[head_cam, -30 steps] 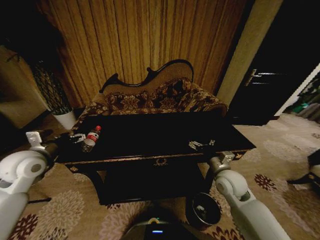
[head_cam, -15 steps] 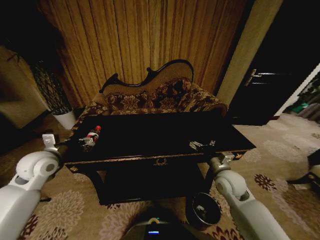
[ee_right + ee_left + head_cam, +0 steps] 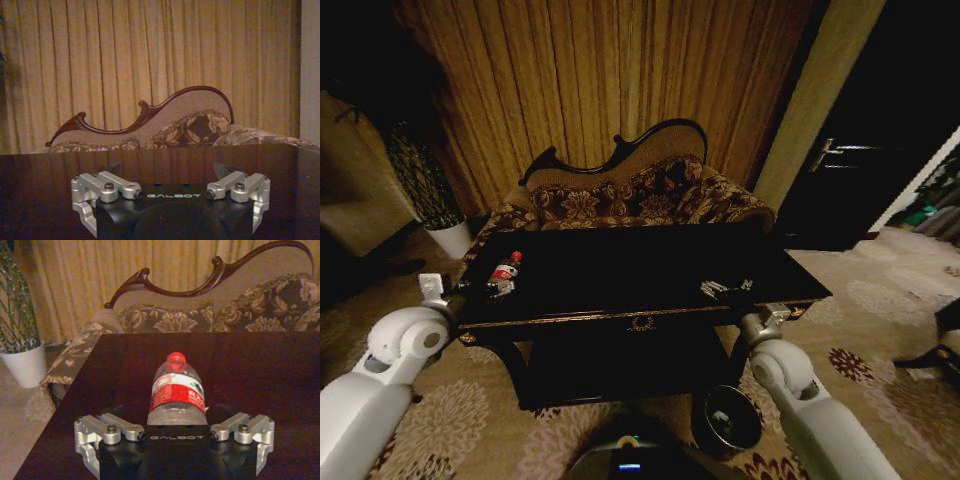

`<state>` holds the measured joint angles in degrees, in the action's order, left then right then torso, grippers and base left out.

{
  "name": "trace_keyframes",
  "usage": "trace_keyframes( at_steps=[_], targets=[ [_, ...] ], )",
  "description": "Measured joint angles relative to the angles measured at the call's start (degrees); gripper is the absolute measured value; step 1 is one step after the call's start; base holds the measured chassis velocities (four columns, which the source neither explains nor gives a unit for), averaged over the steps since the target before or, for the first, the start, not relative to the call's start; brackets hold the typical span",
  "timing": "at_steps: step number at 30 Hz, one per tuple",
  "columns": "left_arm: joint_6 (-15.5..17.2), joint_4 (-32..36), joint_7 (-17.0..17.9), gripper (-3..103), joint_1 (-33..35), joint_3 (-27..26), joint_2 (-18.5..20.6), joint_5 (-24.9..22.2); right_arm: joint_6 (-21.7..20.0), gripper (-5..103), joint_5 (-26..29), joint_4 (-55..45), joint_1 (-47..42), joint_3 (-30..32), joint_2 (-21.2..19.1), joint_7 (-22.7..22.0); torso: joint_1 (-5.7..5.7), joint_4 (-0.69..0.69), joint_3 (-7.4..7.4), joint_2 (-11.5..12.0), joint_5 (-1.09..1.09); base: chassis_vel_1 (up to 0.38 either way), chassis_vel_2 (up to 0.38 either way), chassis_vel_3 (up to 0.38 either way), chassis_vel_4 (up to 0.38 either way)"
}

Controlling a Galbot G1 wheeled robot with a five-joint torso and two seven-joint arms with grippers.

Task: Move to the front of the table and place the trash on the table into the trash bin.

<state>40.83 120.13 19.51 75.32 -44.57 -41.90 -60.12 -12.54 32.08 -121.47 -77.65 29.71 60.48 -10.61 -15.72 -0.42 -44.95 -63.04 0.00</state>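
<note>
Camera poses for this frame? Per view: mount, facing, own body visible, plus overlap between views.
Head view: on the head, looking forward and down at the table, sofa and trash bin; both arms show.
Left wrist view: on the left wrist, low at the table's edge, facing the bottle; the left gripper is open.
Right wrist view: on the right wrist, facing across the tabletop to the sofa and curtain; the right gripper is open.
Shared: table and sofa in all; bottle in head and left wrist views.

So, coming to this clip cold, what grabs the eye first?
The clear bottle with its red cap and label, lying on the glossy black table near its left end, directly in front of the left gripper, whose fingers are spread open either side of it. Behind the table stands a carved-back patterned sofa. The small dark trash bin sits on the carpet beside the right arm.
</note>
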Motion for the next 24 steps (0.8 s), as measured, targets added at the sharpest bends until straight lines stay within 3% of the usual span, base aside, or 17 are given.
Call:
trace_keyframes(
  at_steps=[7,12,13,16,18,19,24],
  targets=[
    [0.0,0.1,1.3,103,0.1,0.0,-0.5,-1.0,0.0,100,0.2,0.1,0.5,-0.4,0.0,0.0,0.00,0.00,0.00,0.0,0.00,0.000,0.000,0.000,0.000],
    [0.0,0.2,2.4,84,0.1,0.1,-0.9,-2.1,0.5,100,0.6,0.1,0.3,-0.2,0.0,0.0,0.00,0.00,0.00,0.0,0.00,0.000,0.000,0.000,0.000],
    [0.0,0.2,2.4,84,0.1,0.1,-0.9,-2.1,0.5,100,0.6,0.1,0.3,-0.2,0.0,0.0,0.00,0.00,0.00,0.0,0.00,0.000,0.000,0.000,0.000],
    [-0.1,0.4,2.6,67,-0.1,0.2,-1.1,-2.8,0.6,100,1.0,0.0,0.5,-0.1,-0.2,-0.1,0.00,0.00,0.00,0.0,0.00,0.000,0.000,0.000,0.000],
    [-0.1,0.4,2.6,67,-0.1,0.2,-1.2,-2.8,0.6,100,1.0,0.0,0.5,-0.1,-0.2,-0.1,0.00,0.00,0.00,0.0,-0.01,0.000,0.000,0.000,0.000],
    [-0.1,0.7,2.6,56,0.0,0.1,-1.3,-3.0,0.6,100,1.1,0.0,0.5,0.0,-0.2,-0.1,0.00,0.00,0.00,0.0,0.00,0.000,0.000,0.000,0.000],
    [-0.1,1.0,2.6,49,0.5,-0.4,-1.6,-3.1,0.6,100,1.1,0.0,0.5,0.1,-0.3,-0.1,0.00,0.00,0.00,0.0,0.00,0.000,0.000,0.000,0.000]
  ],
)
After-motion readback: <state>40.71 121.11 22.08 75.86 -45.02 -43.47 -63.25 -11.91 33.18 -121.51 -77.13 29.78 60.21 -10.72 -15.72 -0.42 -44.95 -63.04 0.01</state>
